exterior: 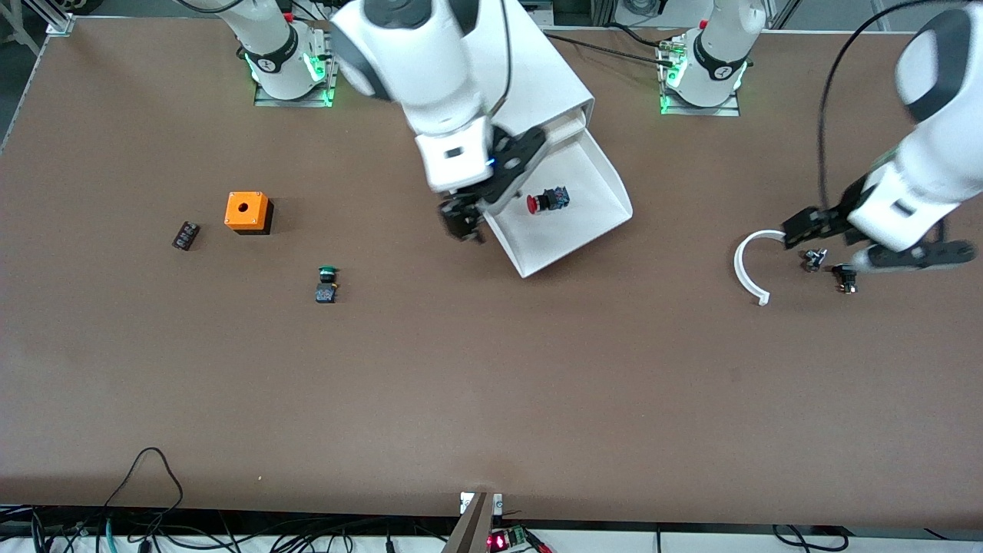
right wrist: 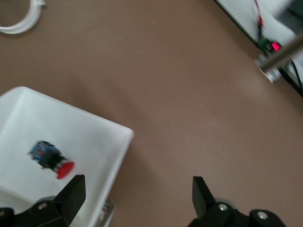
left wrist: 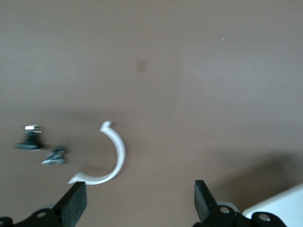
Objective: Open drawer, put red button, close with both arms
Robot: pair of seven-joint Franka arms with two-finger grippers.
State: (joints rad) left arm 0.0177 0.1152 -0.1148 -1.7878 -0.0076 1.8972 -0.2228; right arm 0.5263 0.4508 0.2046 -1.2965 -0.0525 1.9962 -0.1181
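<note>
With the drawer pulled out and the red button lying inside it, only closing remains, as the right gripper hangs open and empty over its front corner and the left gripper, also open and empty, waits near a white ring.

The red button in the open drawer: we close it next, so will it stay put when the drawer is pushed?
Probably not quite. The red button lies on its side on the smooth white floor of the drawer, touching no wall, so a push could slide it. Its round cap might let it roll slightly, though the blocky body should limit that. It looks light.
</note>
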